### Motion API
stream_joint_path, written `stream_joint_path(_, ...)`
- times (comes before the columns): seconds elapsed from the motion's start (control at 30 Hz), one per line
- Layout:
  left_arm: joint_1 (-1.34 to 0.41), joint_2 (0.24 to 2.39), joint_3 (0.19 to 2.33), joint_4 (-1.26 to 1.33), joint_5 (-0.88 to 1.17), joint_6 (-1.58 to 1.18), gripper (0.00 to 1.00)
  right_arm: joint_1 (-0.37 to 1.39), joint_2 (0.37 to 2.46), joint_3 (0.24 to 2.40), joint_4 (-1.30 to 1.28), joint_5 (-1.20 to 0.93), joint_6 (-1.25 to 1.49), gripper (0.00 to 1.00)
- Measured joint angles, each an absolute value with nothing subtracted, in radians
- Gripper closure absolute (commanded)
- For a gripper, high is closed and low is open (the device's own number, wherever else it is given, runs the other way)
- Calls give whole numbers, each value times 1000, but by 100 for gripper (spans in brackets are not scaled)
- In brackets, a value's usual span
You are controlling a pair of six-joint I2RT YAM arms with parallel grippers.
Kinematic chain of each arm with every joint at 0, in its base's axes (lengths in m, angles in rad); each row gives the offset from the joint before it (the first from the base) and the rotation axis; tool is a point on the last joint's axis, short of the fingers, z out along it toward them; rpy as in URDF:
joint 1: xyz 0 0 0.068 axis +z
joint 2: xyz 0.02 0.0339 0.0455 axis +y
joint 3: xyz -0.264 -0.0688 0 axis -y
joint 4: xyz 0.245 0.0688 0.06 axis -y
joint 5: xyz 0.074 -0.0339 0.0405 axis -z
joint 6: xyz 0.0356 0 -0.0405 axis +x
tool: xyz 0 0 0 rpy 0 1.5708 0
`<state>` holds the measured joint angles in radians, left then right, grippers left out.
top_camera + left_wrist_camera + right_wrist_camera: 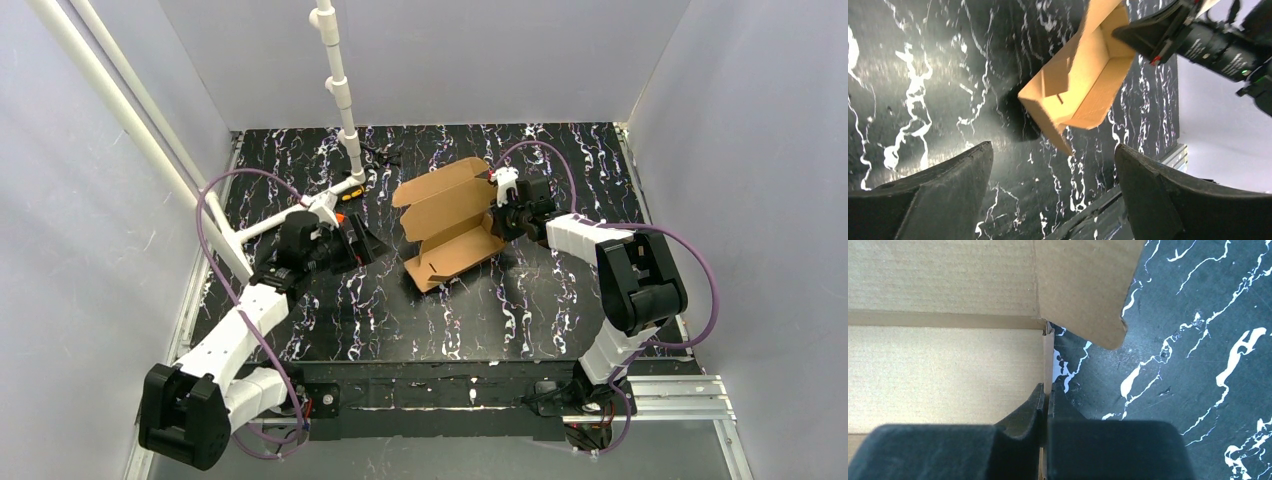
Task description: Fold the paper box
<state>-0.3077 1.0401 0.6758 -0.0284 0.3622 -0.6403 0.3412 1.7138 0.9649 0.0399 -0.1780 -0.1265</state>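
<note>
At the left side of the tabletop point(400, 320), a white pipe frame point(340, 90) rises from a foot near the back edge, and a small orange-and-black item point(347, 194) lies beside that foot. Just in front of it, the left arm reaches inward, and its left pincer point(357, 240) is held well above the black marbled surface, pointed toward the centre. The left wrist view shows the left pincer point(1053, 192) released: both dark fingers point(943, 200) stand wide apart with only bare tabletop between them, and they are clear of the cardboard.

At centre, the paper box point(450, 225) lies diagonally, its near end toward the arms and its far end toward the back right. It is partly formed: the long walls are raised around a trough-shaped base, and a broad panel stands up along the far-left side. From the left wrist, the paper box point(1083, 85) shows its open interior and casts a dark shadow on the surface; whether its far end is lifted clear cannot be determined.

To the right, the right pincer point(503, 212) meets the box's far-right end. The right wrist view shows the right pincer point(1047, 395) clenched on a thin upright cardboard edge of the paper box point(948, 365), with a rounded flap just beyond it.
</note>
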Motion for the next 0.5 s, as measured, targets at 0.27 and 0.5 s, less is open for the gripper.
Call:
stream_joint_path(0.27, -316, 1087, 607, 43, 410, -736, 39, 340, 1714, 966, 14, -212, -126, 72)
stream_joint_path(0.5, -405, 1152, 620, 59, 391, -729, 52, 340, 1714, 970, -9, -251, -136, 55)
